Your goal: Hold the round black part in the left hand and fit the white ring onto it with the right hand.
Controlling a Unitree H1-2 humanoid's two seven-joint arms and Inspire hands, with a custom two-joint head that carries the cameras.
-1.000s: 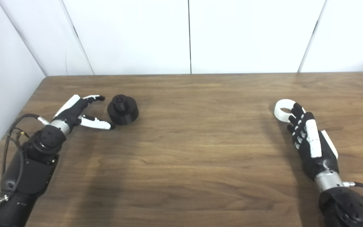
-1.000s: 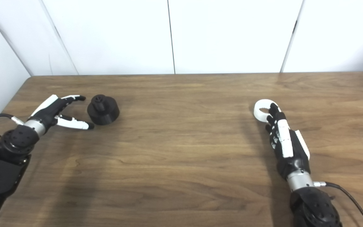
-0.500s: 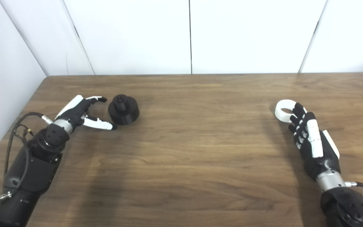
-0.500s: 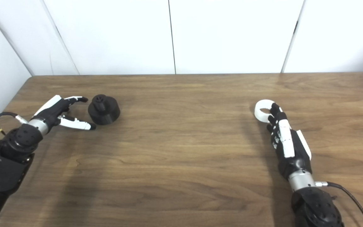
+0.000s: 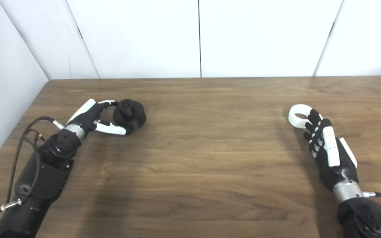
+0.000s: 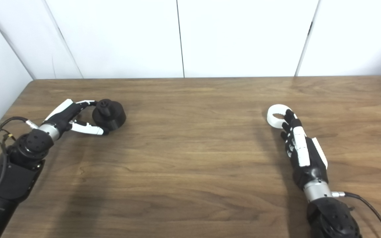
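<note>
The round black part rests on the wooden table at the left, a short knob standing up from its top. My left hand is open and reaches it from the left, fingers at its far side and thumb at its near side, right against it. The white ring lies flat on the table at the right. My right hand is held above the table just short of the ring, open, with its fingertips close to the ring's near rim.
White wall panels close off the table's far edge and its left side. Cables trail from the left wrist, and another runs from the right wrist at the lower right corner.
My left hand has moved right until fingers and thumb flank the black part. The right hand has stayed at the ring, shifting only slightly.
</note>
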